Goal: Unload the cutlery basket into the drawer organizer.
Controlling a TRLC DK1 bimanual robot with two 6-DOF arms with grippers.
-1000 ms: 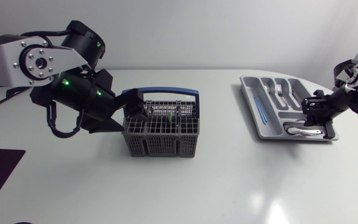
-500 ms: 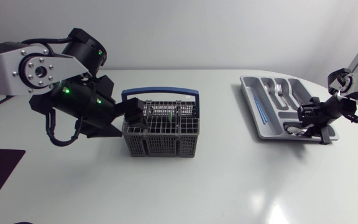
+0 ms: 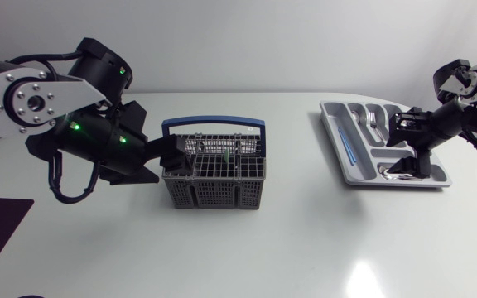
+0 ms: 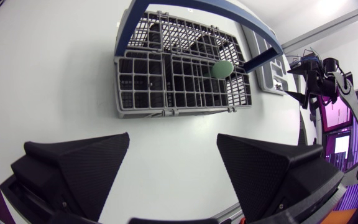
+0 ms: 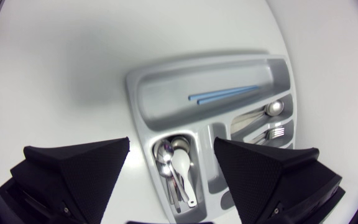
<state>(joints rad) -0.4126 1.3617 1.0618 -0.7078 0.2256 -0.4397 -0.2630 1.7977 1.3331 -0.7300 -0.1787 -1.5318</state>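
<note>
On the table (image 3: 247, 248), the cutlery basket (image 3: 214, 192) is sitting close ahead of our left gripper (image 4: 173, 146), whose fingers are standing wide apart and holding nothing. The drawer organizer (image 3: 338, 149) is lying directly under our right gripper (image 5: 171, 146). That gripper's fingers are also spread and empty, and they are hanging over the compartment holding the spoons (image 5: 174, 163). The basket is sitting well apart from that hand, so we are judging the left arm much the nearer for the next pick. Inside the basket, a green-tipped piece (image 4: 222, 68) is standing ahead of the left gripper, toward its right finger's side. Its long axis is seemingly pointing up out of the grid, and the mesh is hiding the rest of it. We are therefore expecting the grasp to call for a reach from above, closing across that tip.
</note>
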